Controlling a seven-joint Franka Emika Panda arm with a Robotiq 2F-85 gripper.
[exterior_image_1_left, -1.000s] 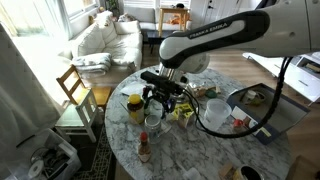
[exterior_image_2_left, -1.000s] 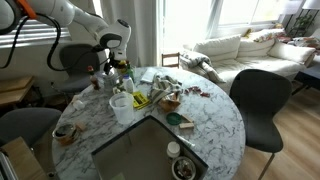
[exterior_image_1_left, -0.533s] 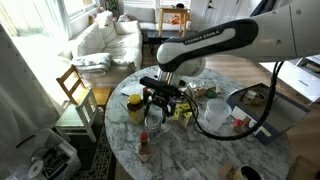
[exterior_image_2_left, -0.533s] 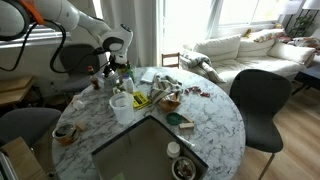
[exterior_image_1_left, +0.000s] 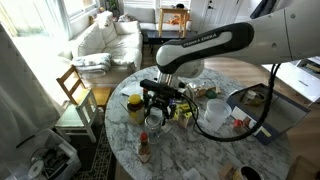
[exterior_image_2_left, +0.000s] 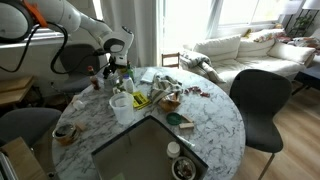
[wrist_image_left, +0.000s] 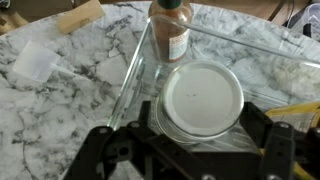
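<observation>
Hovering w/ fingers (wrist_image_left: 110, 150) spread wide, straddling white-lidded jar (wrist_image_left: 203, 100) from above; no contact visible. The wide spread gives clearance past the lid. Jar upright on marble worktop (wrist_image_left: 60, 100), apparently inside clear glass dish (wrist_image_left: 133, 75); spice bottle (wrist_image_left: 171, 28) just beyond. Top-down pose avoids dish wall.
</observation>
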